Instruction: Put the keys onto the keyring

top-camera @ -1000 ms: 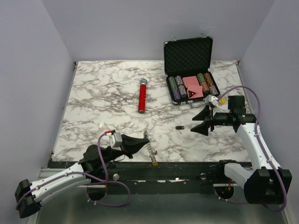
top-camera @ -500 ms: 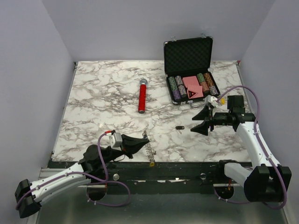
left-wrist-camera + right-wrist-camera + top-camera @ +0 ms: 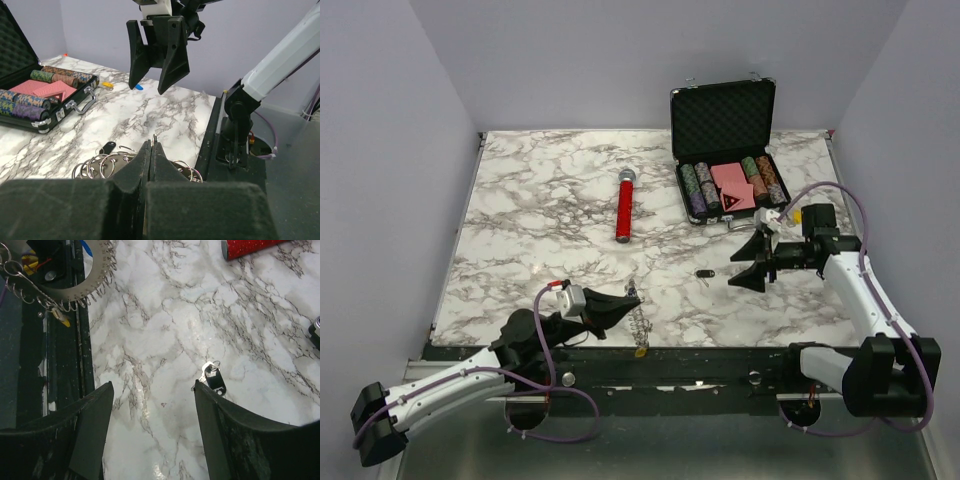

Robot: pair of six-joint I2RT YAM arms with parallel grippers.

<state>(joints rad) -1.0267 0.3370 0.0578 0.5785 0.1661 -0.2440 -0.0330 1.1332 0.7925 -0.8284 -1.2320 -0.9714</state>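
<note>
- Top view: my left gripper is closed, its tips pinching the keyring. The keyring sits well apart from the black case, off to the case's near-left. I judge that this grip steadies the loop so a key can be threaded onto it.
- Top view: my right gripper hangs just on the near side of the case, jaws spread, with nothing between them. The black-headed key lies flat on the table, nearer than the case and just beside this gripper. In my judgement, the open stance suits a pick.
- Left wrist view: my fingertips press together, and a thin metal end pokes up between them. The keyring shows as a bunch of grey wire loops under them, on the case side.
- Right wrist view: my fingers stand wide apart and empty. The key has a small black head with a bright ring on it. It lies just beyond the case-side finger, not between the two. The keyring reads as a thin grey circle with jagged teeth and a yellow tag, on the side away from the case.
- A small blue object lies near the case; I cannot tell whether it is a key.
</note>
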